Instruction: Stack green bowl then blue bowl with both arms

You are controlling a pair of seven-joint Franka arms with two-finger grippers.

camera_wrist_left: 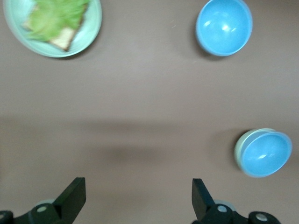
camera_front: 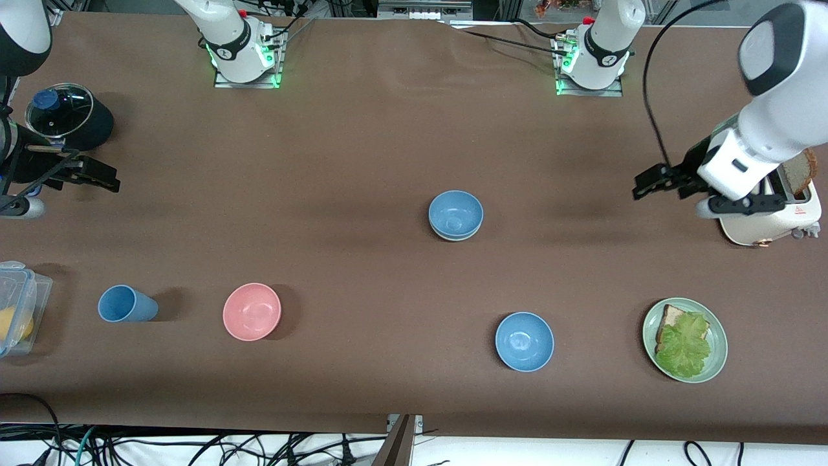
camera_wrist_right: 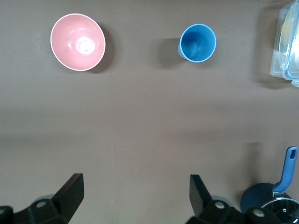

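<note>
A blue bowl (camera_front: 455, 212) sits nested in the green bowl (camera_front: 453, 237) at the table's middle; only the green rim shows under it. Both also show in the left wrist view, blue bowl (camera_wrist_left: 265, 154) in green bowl (camera_wrist_left: 238, 150). A second blue bowl (camera_front: 524, 341) stands alone, nearer the front camera, and also shows in the left wrist view (camera_wrist_left: 224, 26). My left gripper (camera_front: 642, 184) is open and empty, over bare table beside the toaster, its fingers (camera_wrist_left: 74, 196) wide apart. My right gripper (camera_front: 110, 178) is open and empty, over the table at the right arm's end, with nothing between its fingers (camera_wrist_right: 72, 189).
A pink bowl (camera_front: 251, 311) and a blue cup (camera_front: 126, 304) lie toward the right arm's end. A pale-green plate (camera_front: 717, 353) holds bread and lettuce. A toaster (camera_front: 773, 217), a lidded dark pot (camera_front: 68, 120) and a plastic container (camera_front: 19, 304) stand at the table's ends.
</note>
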